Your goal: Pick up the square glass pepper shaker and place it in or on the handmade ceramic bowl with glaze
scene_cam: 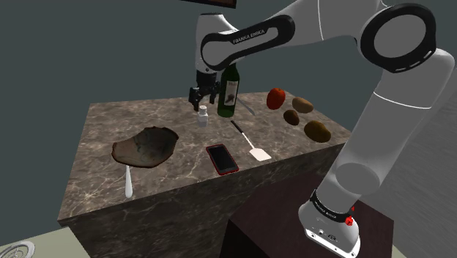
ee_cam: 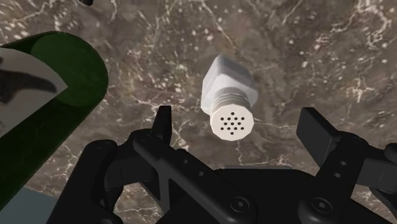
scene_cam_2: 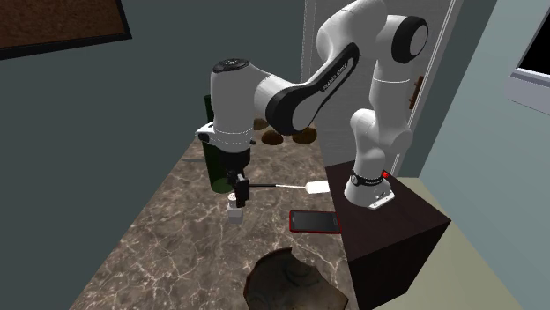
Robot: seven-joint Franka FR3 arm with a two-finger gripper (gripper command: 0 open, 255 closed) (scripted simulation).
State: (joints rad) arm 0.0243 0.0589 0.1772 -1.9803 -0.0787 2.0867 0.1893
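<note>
The pepper shaker (ee_cam: pixel 229 95) is a small white square bottle with a perforated round cap, standing upright on the marble counter (scene_cam: pixel 176 157). It also appears as a small white shape (scene_cam: pixel 203 116) beside the wine bottle and under the hand (scene_cam_2: pixel 235 212). My gripper (scene_cam: pixel 202 94) hangs just above the shaker, open; in the wrist view its fingers stand apart on either side of the cap without touching it (ee_cam: pixel 242 137). The bowl (scene_cam: pixel 146 146) is a brown, rough, irregular dish toward the shoulder view's left, apart from the shaker; its rim shows at the near edge of the second exterior view (scene_cam_2: pixel 286 280).
A dark green wine bottle (scene_cam: pixel 229 89) stands close beside the gripper. A red phone (scene_cam: pixel 222 158), a white spatula (scene_cam: pixel 250 144), a white spoon (scene_cam: pixel 127 182), a red fruit (scene_cam: pixel 275 98) and brown potatoes (scene_cam: pixel 316 130) lie on the counter.
</note>
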